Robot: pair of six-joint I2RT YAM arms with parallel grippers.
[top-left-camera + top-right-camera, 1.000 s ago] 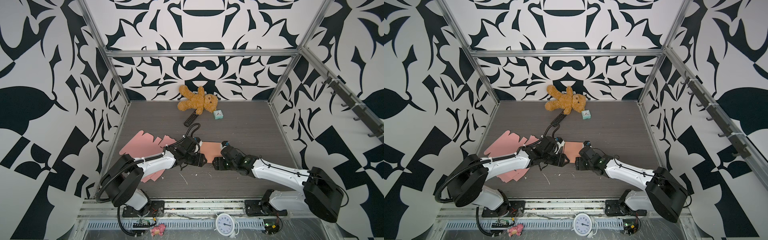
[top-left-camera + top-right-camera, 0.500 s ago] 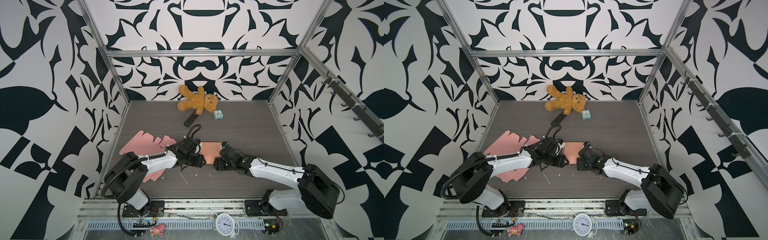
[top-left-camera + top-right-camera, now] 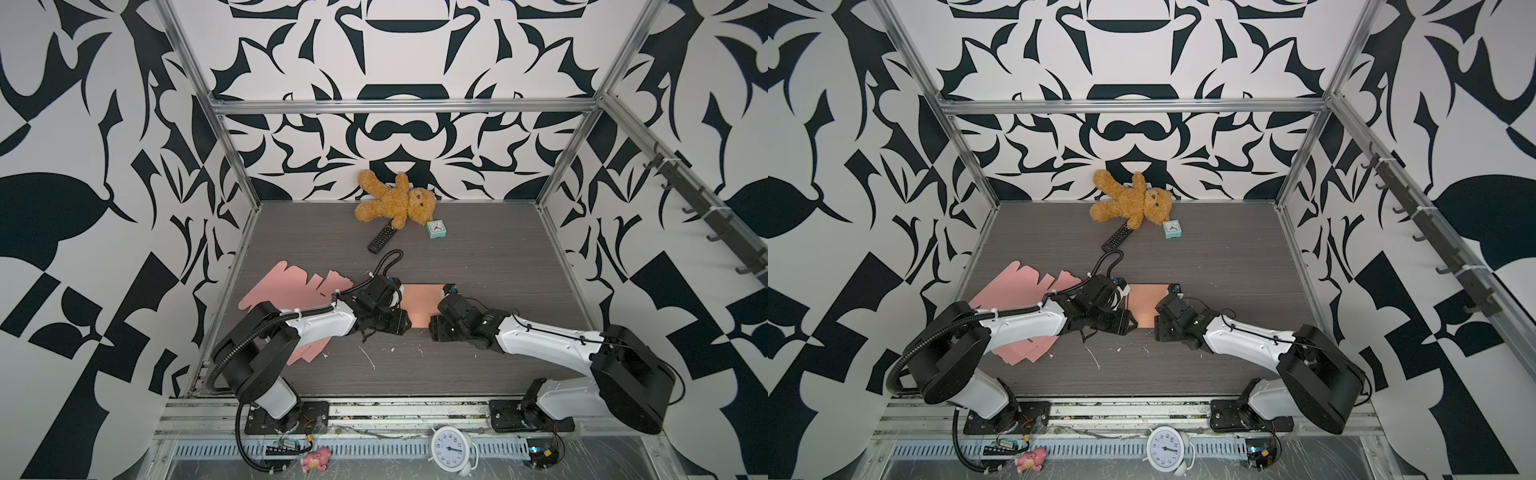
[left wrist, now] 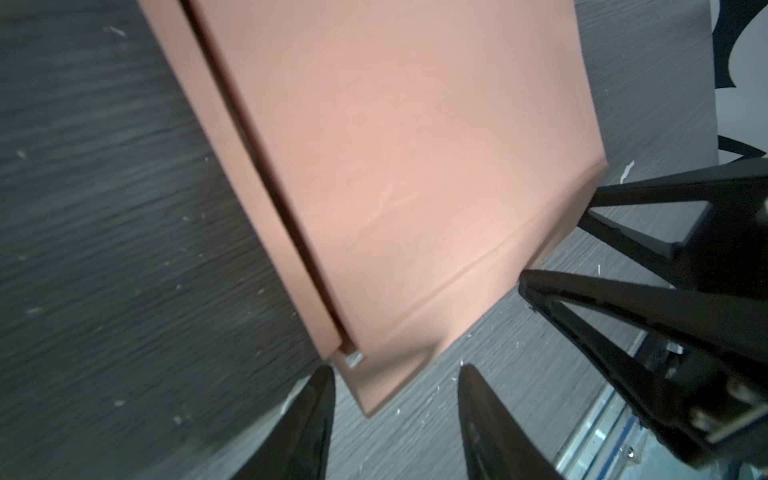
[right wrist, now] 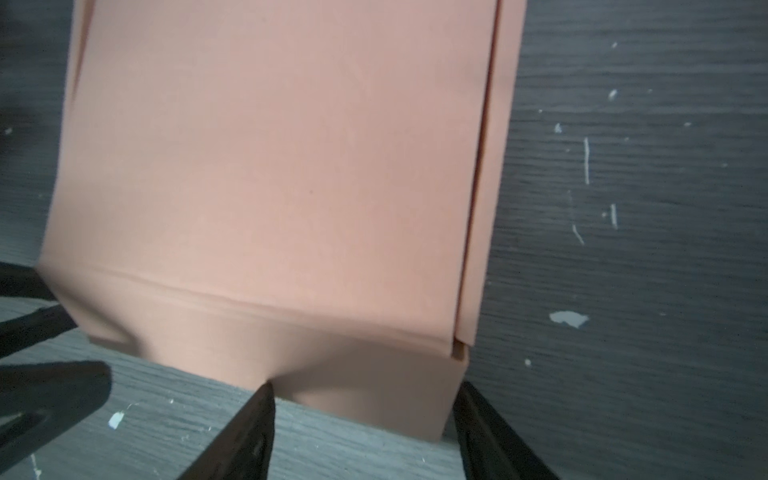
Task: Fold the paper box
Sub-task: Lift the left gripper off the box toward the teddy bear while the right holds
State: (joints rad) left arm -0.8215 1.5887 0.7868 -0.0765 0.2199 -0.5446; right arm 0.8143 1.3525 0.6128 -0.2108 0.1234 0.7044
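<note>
Dark table (image 3: pixel 478 266), pink paper box (image 3: pixel 419 303) lying flat dead centre, both arms right on it!
Left gripper (image 4: pixel 395 370): jaws half apart around the box's corner flap, holding nothing. Right gripper (image 5: pixel 365 384): jaws wider, straddling the near flap, tips at its edges. Pinching or not, can't tell.
</note>
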